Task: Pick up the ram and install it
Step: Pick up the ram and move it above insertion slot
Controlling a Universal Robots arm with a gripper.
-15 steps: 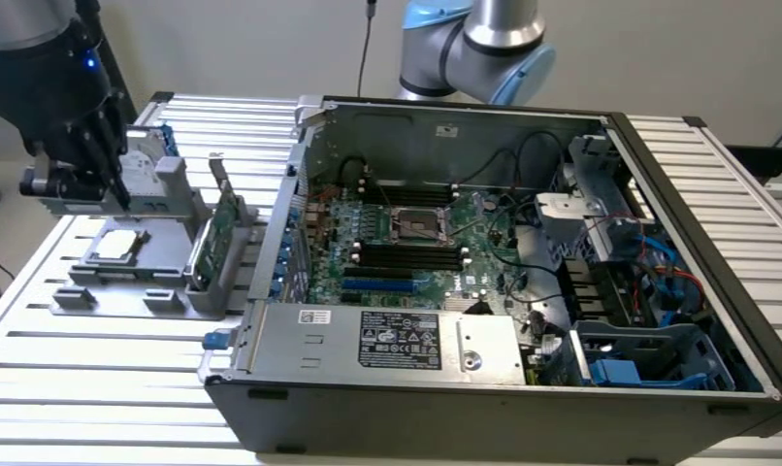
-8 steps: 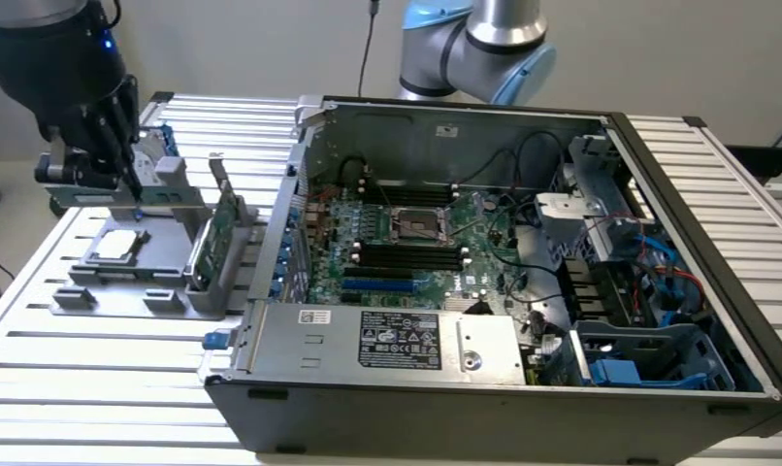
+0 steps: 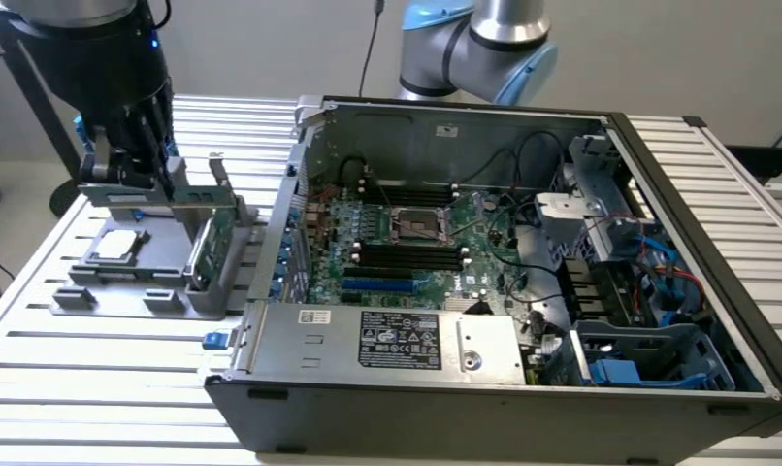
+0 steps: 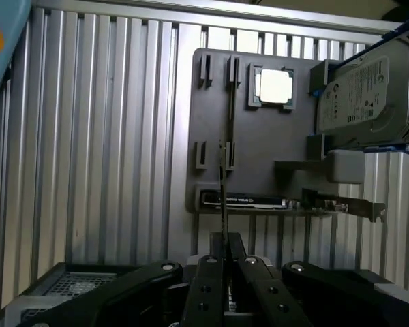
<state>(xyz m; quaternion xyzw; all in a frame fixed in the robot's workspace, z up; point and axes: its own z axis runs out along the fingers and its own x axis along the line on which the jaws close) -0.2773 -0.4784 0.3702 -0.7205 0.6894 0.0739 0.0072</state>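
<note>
Wrist view, up close: the pincer point(image 4: 224, 272) is almost closed and pinches the ram point(image 4: 223, 204), a thin dark stick seen edge-on, by its two flat sides. The ram is over the grey holder point(image 4: 273, 136) on the worktop point(image 4: 109, 136), with a silver chip point(image 4: 274, 86) farther off. I think the ram is light and stiff but easy to snap, so a gentle hold on the sides fits best.
</note>
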